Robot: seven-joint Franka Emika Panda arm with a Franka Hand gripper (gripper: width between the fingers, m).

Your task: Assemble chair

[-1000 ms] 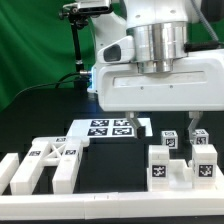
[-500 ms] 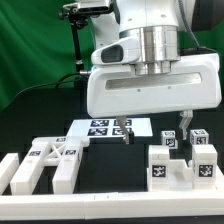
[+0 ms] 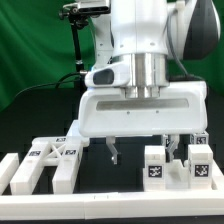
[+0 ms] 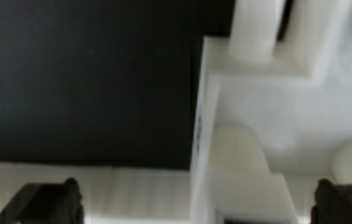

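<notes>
My gripper (image 3: 140, 152) is open and empty, its two dark fingers (image 3: 112, 152) hanging low over the black table between two groups of chair parts. A tagged white notched block (image 3: 160, 168) with small cubes (image 3: 203, 158) stands at the exterior view's right, just beside one finger. A cluster of white tagged panels (image 3: 52, 160) lies at the exterior view's left. In the wrist view the gripper (image 4: 194, 205) is spread wide, with a blurred white chair part (image 4: 279, 120) under one half of the gap and black table under the other.
A long white border rail (image 3: 100, 206) runs along the table's front edge and another piece (image 3: 8, 172) stands at the exterior view's left. A green curtain and a camera on a stand (image 3: 85, 12) are behind. The marker board is hidden behind the hand.
The gripper has come down and forward toward the table. It now covers the marker board, and its fingers have reached the level of the blocks on the exterior view's right.
</notes>
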